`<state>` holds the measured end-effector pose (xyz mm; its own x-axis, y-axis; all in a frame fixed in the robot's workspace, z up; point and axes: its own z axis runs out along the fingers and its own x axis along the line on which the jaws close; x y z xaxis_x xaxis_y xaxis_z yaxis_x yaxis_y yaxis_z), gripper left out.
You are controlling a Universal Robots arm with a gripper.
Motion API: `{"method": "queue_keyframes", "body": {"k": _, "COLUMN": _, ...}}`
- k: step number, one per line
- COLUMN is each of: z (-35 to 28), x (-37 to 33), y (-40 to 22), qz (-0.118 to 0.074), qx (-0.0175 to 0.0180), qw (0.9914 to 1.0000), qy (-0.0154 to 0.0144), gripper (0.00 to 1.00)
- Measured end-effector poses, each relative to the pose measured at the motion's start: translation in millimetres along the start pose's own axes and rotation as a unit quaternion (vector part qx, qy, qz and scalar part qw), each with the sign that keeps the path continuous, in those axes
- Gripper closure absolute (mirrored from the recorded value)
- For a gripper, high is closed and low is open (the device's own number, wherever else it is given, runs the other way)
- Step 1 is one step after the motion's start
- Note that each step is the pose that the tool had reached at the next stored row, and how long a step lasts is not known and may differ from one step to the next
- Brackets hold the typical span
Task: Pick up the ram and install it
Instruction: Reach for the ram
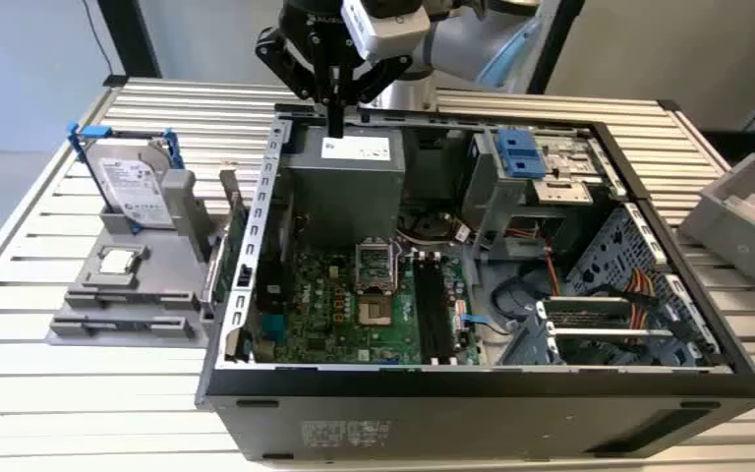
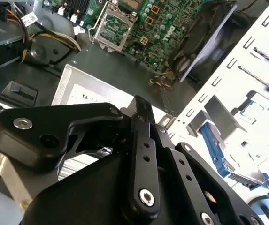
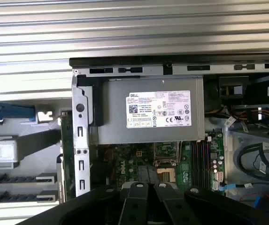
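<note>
Exterior view: gripper [image 1: 335,96] above computer case [image 1: 483,393] rear edge, fingers together, seemingly empty, over power supply [image 1: 351,167]. First wrist view: memory slots [image 3: 201,161] look empty. Before the pick-up, I judge; ram still to be grasped from the holder at left.

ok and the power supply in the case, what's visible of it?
The power supply is a grey sheet-metal box with a white printed label on its upward face. It sits level in a corner of the open computer case, against the case wall, beside the green motherboard. The gripper hangs above its labelled face; whether they touch cannot be told.
</note>
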<state>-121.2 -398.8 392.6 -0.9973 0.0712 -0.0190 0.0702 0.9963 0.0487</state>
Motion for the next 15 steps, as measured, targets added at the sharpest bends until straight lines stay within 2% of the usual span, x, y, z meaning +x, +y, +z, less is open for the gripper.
{"method": "queue_keyframes", "body": {"k": 7, "z": 0.0, "x": 0.1, "y": 0.0, "qz": 0.000, "qx": 0.0000, "qw": 1.00000, "qy": 0.0000, "gripper": 1.00}}
{"method": "queue_keyframes", "body": {"k": 15, "z": -0.1, "x": 4.5, "y": -0.4, "qz": 0.000, "qx": 0.0000, "qw": 1.00000, "qy": 0.0000, "gripper": 1.00}}
